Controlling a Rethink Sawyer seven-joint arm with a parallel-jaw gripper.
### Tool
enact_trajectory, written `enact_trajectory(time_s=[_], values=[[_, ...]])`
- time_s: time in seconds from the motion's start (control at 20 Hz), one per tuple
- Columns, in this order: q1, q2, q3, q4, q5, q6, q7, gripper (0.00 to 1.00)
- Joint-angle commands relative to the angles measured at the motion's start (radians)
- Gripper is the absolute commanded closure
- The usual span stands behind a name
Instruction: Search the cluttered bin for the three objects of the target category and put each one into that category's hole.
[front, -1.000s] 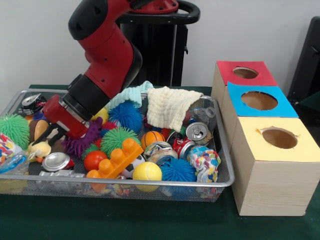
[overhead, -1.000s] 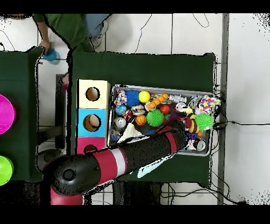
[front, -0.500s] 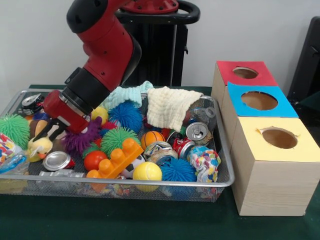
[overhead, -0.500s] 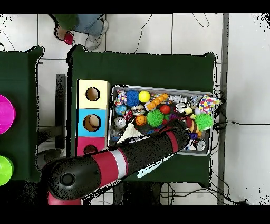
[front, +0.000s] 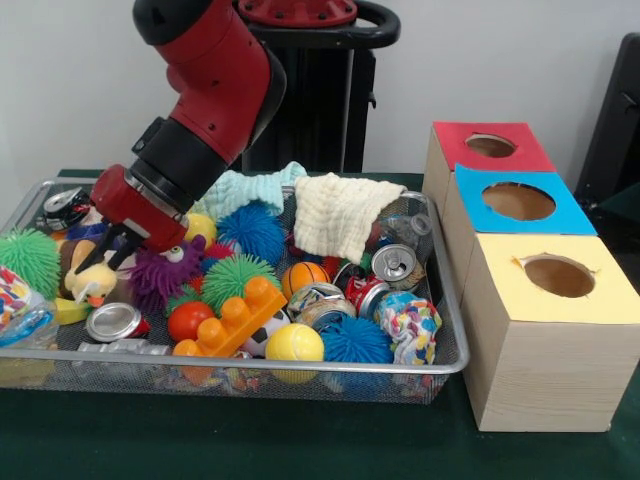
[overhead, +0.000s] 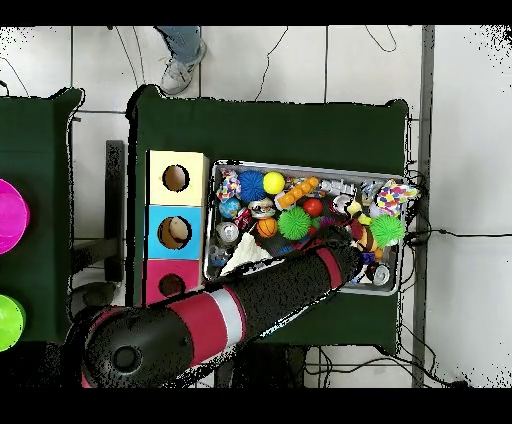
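Down at the left end of the wire bin (front: 250, 368) with the gripper (front: 103, 258), right on top of a yellow duck toy (front: 92, 283). Looks pinched on the duck's head, with the black fingers (front: 86, 262) parted only as wide as that head, one each side, and nothing else between. Cannot swear to a firm hold from here, and no help from overhead, with the red and black arm (overhead: 280, 290) covering the spot. Already lifted a little above the clutter, just beside a purple fuzzy toy (front: 160, 272), near a green spiky ball (front: 27, 260) towards the bin's end, with a silver can (front: 112, 322) just in front.

Reads as the lift-out step, and early in the task, judging by so full a bin. To do it well: go straight up, slowly, and get clear of the purple fuzz before any sideways travel, or risk dragging neighbours along. Soft plush, so expect squash and slip. Then across, high over the rim, to the three boxes beyond the bin's other end: red-topped box (front: 530, 155), blue-topped box (front: 560, 215), yellow-topped box (front: 520, 300). No telling from here which hole suits the duck. Centre over the hole before letting go, to avoid snagging a floppy toy on the edge.

Writing? None legible. Printed patterns on the cans, far too small to read; no labels on the boxes, colour only
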Motion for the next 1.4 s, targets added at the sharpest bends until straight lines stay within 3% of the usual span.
enact_trajectory(time_s=[0.05,0.3,0.5,0.6,0.75,0.85,1.4], values=[[-0.028,-0.134,0.230,0.097,-0.124,0.063,0.106,1.00],[-0.033,-0.208,0.276,0.128,-0.173,0.119,0.101,1.00],[-0.059,-0.331,0.352,0.179,-0.257,0.179,0.084,1.00],[-0.112,-0.424,0.443,0.217,-0.322,0.229,0.067,1.00],[-0.263,-0.590,0.651,0.307,-0.435,0.300,0.043,1.00],[-0.336,-0.647,0.743,0.348,-0.464,0.332,0.026,1.00],[-0.502,-0.724,0.987,0.443,-0.456,0.413,-0.011,1.00]])
